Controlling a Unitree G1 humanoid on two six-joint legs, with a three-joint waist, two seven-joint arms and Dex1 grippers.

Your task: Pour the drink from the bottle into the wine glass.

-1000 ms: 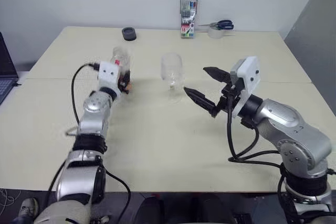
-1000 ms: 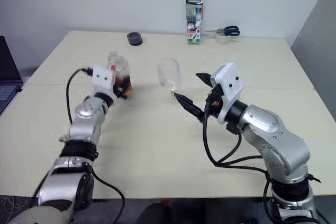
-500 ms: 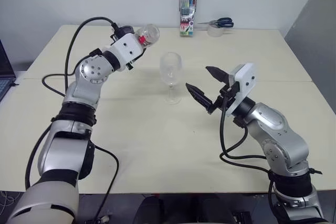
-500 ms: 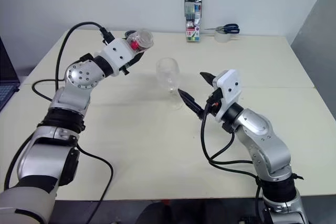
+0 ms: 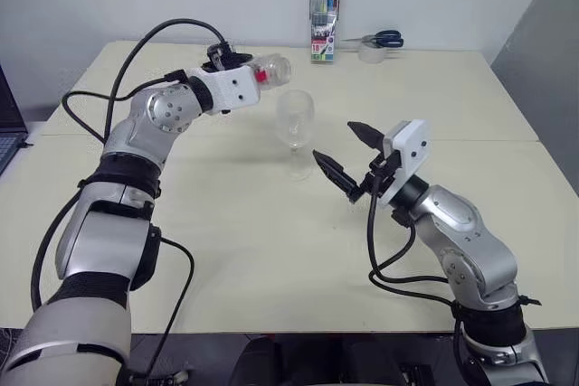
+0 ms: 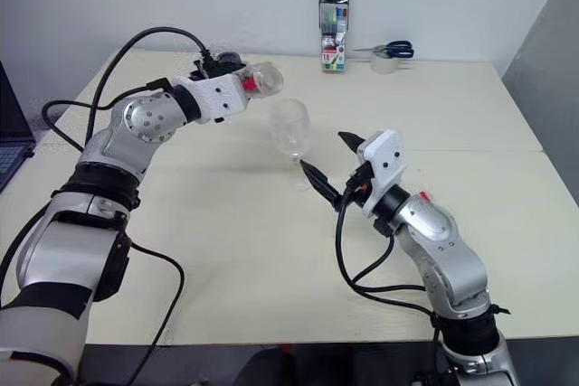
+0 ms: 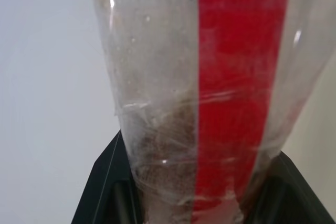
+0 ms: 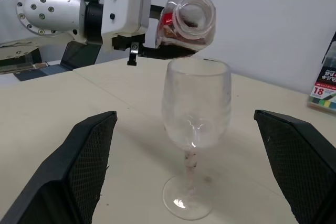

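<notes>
Bottle (image 5: 268, 70): clamped by left gripper (image 5: 246, 79), tipped above wine glass (image 5: 294, 119) for pouring (uncapped).
Right gripper (image 5: 342, 153): spread empty beside the glass.

A wide, pale cream table (image 5: 271, 250) is carrying a clear stemmed wine glass (image 5: 295, 126) near its middle, while along the far edge a pack of coloured markers (image 5: 324, 8) is standing (upright), with blue-handled scissors (image 5: 380, 41) and a tape roll (image 5: 369, 53) lying nearby.
</notes>
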